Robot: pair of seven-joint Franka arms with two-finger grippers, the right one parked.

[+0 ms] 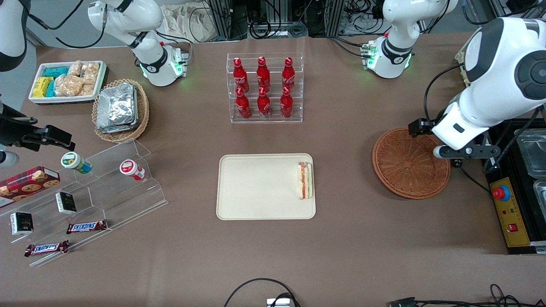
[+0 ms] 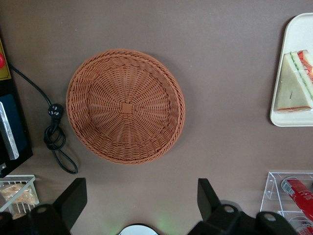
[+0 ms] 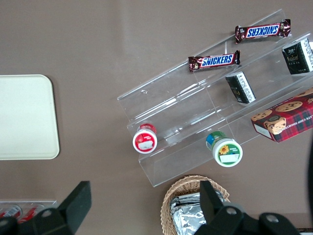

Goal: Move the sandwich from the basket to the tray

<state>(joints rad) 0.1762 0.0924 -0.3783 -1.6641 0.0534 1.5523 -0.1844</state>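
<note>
**Hovering hand above an empty basket, sandwich on the tray**

Hanging over the brown worktop (image 1: 362, 238) at the working arm's end, the hand (image 2: 142, 198) sits above the rim of the round reddish-brown wicker basket (image 1: 410, 164). Its two dark fingers (image 2: 73, 198) are spread wide apart with nothing between them. In the left wrist view the whole basket lies directly below the hand, and only its woven base and sloping wall show inside it.

Well away from the hand, toward the middle of the worktop, lies the flat cream tray (image 1: 256, 187). The sandwich (image 1: 305, 180) rests on it, close against the tray edge that is nearest the hand and the basket. It is a pale bread wedge standing on edge, with red-orange and green filling showing along one edge. The rest of the tray surface is bare.

Farther from the front camera than the tray stands a clear rack of red bottles (image 1: 263, 87). A black cable (image 2: 55, 134) lies coiled on the worktop just beside the basket. Much farther from the hand, toward the parked arm's end, are a tiered clear display stand (image 1: 106, 187) with small jars and chocolate bars, a lighter wicker basket of foil packs (image 1: 120, 110), and a white bin of snack packets (image 1: 68, 81).
</note>
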